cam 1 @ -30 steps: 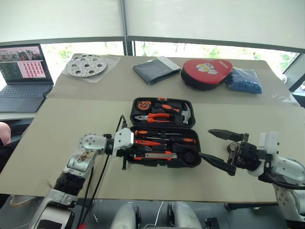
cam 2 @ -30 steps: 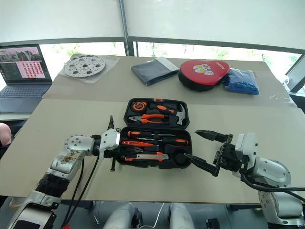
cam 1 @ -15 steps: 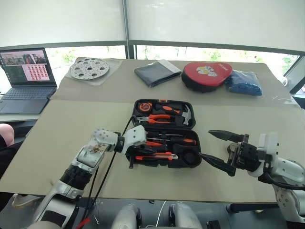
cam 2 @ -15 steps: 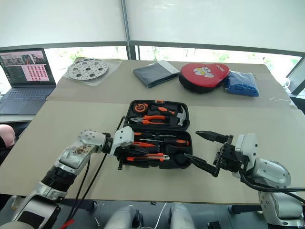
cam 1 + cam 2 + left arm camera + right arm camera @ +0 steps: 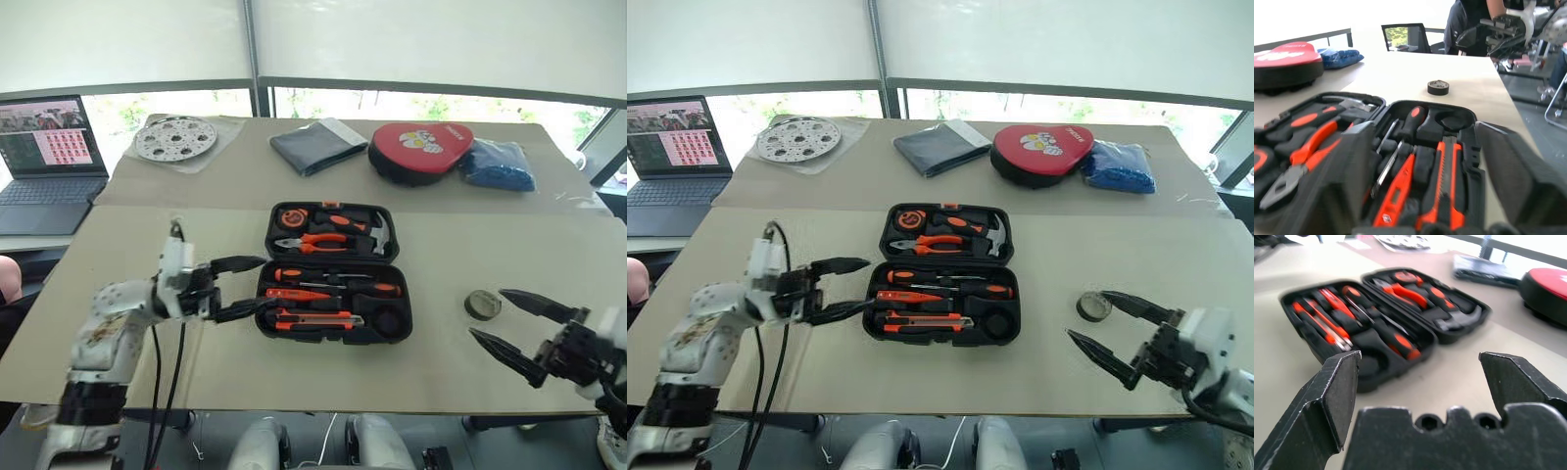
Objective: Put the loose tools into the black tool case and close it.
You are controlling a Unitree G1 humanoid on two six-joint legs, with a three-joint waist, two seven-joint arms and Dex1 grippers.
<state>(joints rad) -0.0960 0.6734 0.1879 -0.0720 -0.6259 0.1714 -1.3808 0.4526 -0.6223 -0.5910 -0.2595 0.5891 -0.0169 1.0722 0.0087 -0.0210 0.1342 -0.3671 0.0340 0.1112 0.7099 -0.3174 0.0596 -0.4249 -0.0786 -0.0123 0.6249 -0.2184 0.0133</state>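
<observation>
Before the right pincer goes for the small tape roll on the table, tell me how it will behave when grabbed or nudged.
The tape roll lies flat on the table, so it probably won't roll unless tipped onto its edge. It looks small and hollow, likely light, and may slide when nudged. The right pincer stands open beside it; its round rim could slip between the fingers.
</observation>
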